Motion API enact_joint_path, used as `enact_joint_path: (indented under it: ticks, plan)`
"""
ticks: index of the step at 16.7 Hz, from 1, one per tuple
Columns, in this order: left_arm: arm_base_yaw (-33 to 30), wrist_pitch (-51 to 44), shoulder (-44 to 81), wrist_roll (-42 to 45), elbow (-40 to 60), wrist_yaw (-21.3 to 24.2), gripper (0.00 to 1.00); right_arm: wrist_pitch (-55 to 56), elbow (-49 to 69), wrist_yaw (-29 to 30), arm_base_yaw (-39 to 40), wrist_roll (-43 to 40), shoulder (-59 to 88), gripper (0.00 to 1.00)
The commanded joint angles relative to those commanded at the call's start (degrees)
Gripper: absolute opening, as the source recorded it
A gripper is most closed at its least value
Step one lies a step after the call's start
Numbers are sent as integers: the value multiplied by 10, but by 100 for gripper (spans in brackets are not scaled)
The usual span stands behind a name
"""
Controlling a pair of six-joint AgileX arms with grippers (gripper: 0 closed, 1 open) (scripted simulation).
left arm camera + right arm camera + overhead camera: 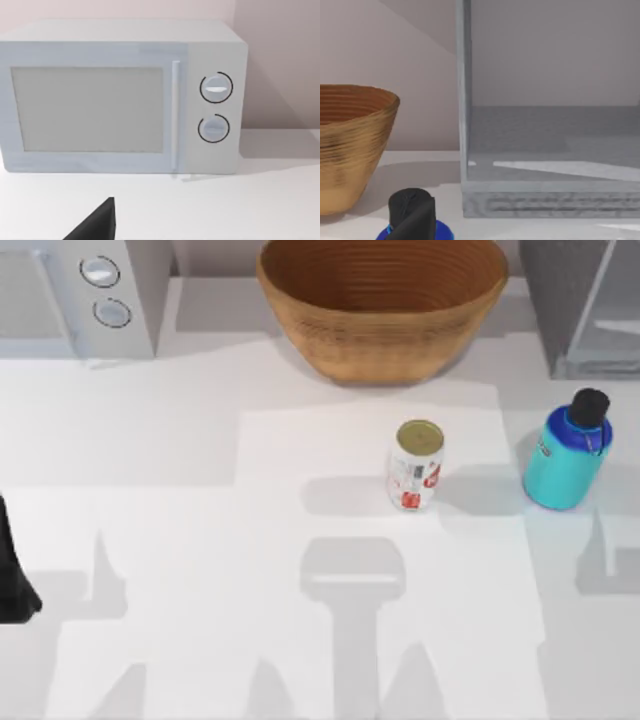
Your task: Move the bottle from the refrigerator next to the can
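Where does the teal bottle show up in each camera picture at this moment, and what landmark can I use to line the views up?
Top view: the bottle stands upright on the table's right side, right of the can, in front of the refrigerator.
Left wrist view: faces the white microwave.
Right wrist view: the bottle's black cap and blue shoulder at the lower edge.
Shared landmark: the wicker basket, beside the refrigerator.

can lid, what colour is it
Gold-yellow, on the white can with red markings; clearest in the top view.

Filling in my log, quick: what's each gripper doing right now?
Left gripper: parked at the table's left edge; cannot be told.
Right gripper: cannot be told.
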Motion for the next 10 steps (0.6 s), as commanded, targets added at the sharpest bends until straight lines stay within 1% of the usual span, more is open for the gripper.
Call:
enact_joint_path:
  ticks: [3,5,10]
  plan:
    - [0,0,0,0,0,0,100,-92,-17,-24,-23,-3,-104,100]
    - [0,0,0,0,0,0,100,-129,-24,-34,-32,-5,-143,100]
    - [0,0,0,0,0,0,100,-144,-26,-38,-36,-5,-158,100]
